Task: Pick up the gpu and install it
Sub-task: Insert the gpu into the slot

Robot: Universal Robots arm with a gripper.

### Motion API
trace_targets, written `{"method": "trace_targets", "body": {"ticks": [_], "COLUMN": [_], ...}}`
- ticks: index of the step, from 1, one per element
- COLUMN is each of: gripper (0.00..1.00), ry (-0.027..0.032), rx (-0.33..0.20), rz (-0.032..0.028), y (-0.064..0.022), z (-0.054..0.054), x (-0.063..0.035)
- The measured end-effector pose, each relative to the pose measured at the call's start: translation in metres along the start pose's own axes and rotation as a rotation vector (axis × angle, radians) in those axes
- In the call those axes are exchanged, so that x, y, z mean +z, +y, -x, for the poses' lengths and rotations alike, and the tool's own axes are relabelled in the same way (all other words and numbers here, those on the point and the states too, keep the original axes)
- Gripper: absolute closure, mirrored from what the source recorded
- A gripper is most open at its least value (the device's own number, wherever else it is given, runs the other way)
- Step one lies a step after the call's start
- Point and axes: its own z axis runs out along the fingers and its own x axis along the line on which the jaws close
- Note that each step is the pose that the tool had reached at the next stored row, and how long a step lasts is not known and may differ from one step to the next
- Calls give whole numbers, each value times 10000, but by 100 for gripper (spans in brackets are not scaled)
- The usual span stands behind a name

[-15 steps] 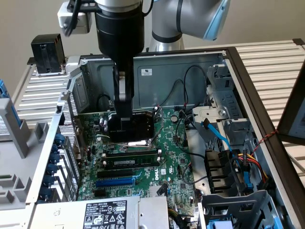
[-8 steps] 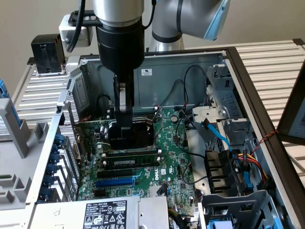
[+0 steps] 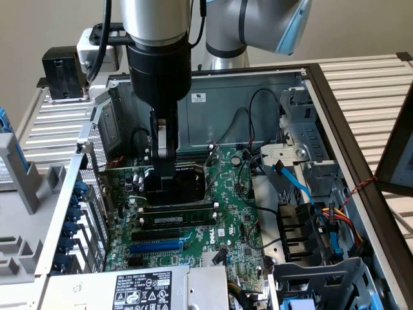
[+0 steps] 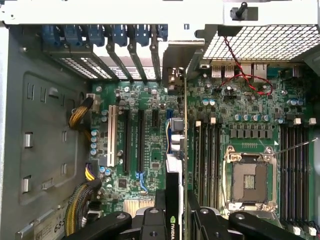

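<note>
Gripper (image 4: 176, 212) clamps gpu (image 4: 173, 181) on edge over motherboard (image 3: 235, 213). Long axis runs w/ the slots (image 4: 125, 145), bracket end (image 4: 176, 67) toward exterior view's left.

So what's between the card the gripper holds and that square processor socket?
Long dark memory slots run between the gpu and the socket, in the wrist view.

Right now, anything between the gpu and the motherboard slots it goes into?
Nothing visible. The gripper holds the gpu edge-on over the motherboard; the yellow cable bundle and red wire lie off to either side. The spot directly under the card is hidden.
</note>
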Motion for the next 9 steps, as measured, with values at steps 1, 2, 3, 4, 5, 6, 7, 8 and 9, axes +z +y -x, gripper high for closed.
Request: {"method": "trace_targets", "body": {"ticks": [1,2,3,4,5,6,7,8,9], "gripper": [74,74,74,74,74,74,74,74,74], "ry": [0,0,0,0,0,-1,1,0,0], "rx": [0,0,2,1,1,1,0,1,0], "rz": [1,1,0,0,1,1,1,1,1], "y": [1,4,5,5,5,5,5,5,5], "z": [0,0,6,21,36,42,42,42,42], "x": [0,0,2,4,7,9,9,9,9]}}
